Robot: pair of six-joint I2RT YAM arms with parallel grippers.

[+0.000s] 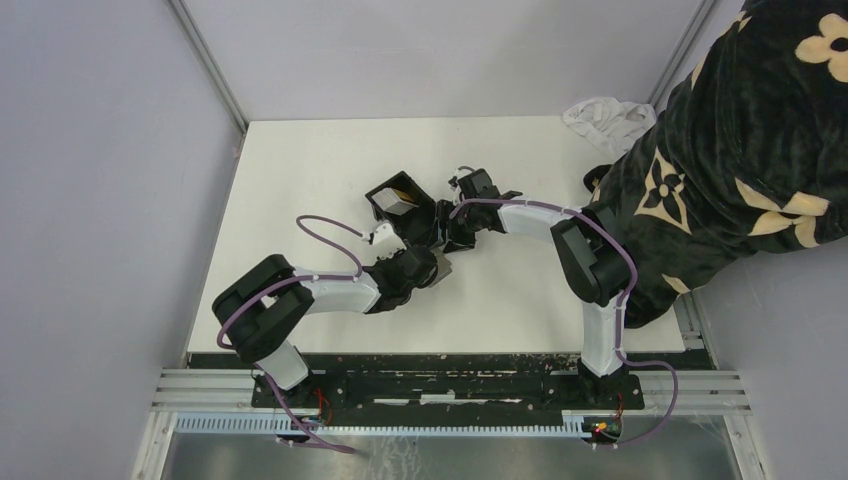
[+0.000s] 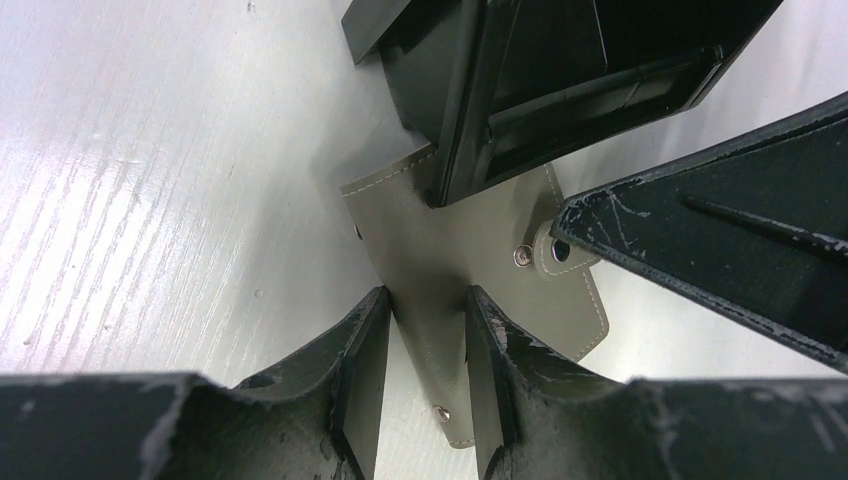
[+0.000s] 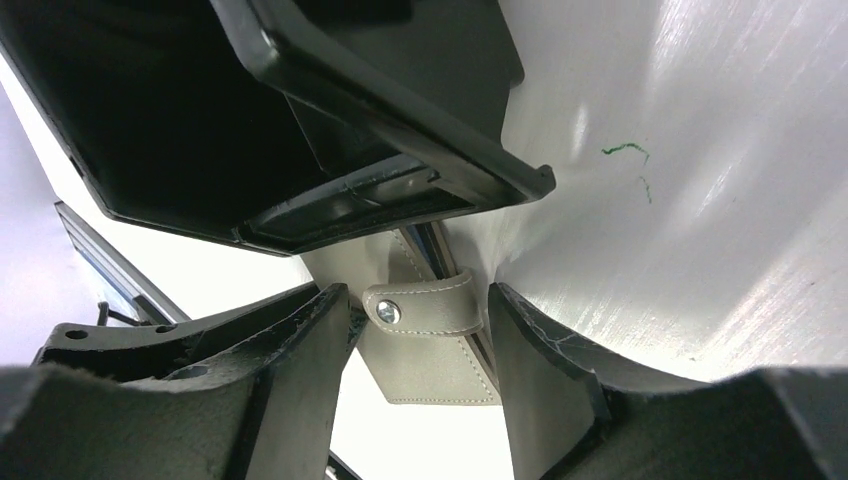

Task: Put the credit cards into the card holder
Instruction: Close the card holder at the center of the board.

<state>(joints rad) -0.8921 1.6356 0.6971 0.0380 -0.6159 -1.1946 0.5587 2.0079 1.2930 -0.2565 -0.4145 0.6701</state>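
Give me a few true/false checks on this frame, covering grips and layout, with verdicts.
1. The left gripper is closed on a grey leather piece. True.
2. The black box sits at the near edge of the table, beside the arm bases. False: it sits mid-table, just beyond both grippers.
3. The leather piece's snap strap lies between the fingers of the right gripper. True.
4. A white cloth lies at the table's far left corner. False: it lies at the far right corner.
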